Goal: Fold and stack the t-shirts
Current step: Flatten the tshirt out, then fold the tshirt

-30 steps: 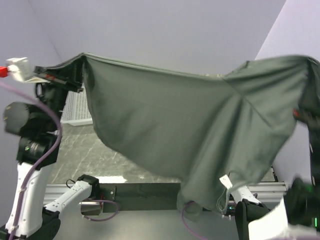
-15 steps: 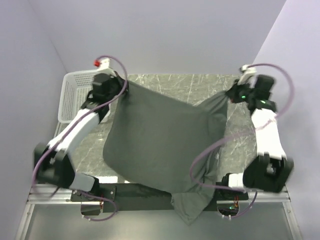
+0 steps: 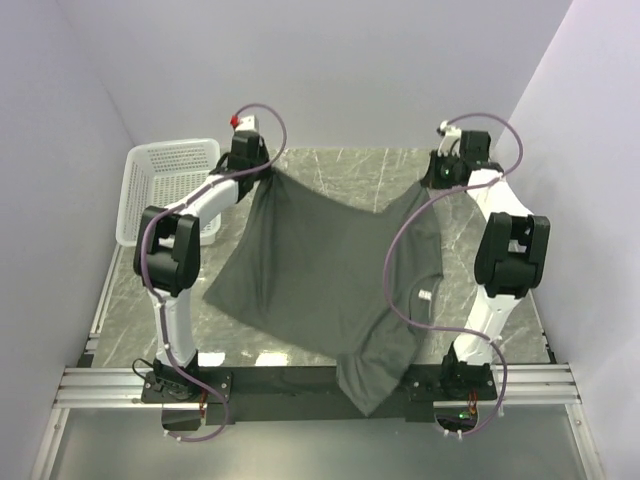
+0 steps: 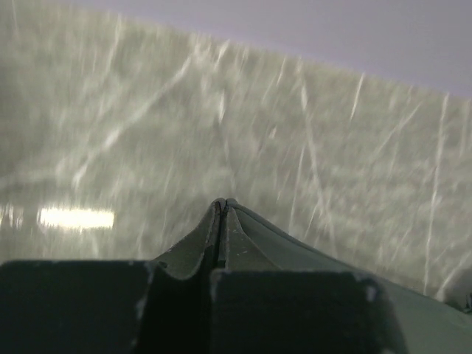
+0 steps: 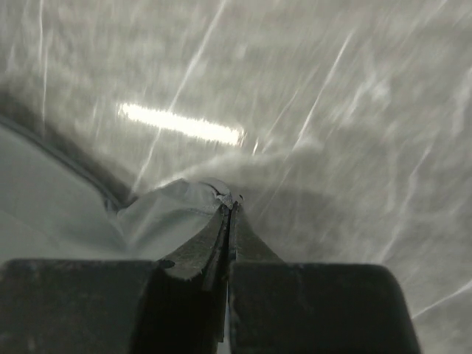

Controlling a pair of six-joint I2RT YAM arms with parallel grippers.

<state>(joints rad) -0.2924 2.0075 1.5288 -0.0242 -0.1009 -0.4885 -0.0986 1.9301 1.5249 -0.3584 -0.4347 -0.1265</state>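
Across the grey marble-patterned worktop (image 3: pixel 350 165): plain dark charcoal-grey soft fabric t-shirt (image 3: pixel 310 270), spread wide and wrinkled. Reaches from far left to far right; spills over the near edge past the black rail (image 3: pixel 270 380). Left gripper (image 3: pixel 262 172): pressed together on the far-left corner of the cloth. Right gripper (image 3: pixel 432 183): pinching the far-right corner likewise, a small fold bunched at the tips. Dips toward the near side between the two held corners. White plastic mesh basket (image 3: pixel 165 165): far left, beside the left arm, apart from the t-shirt.
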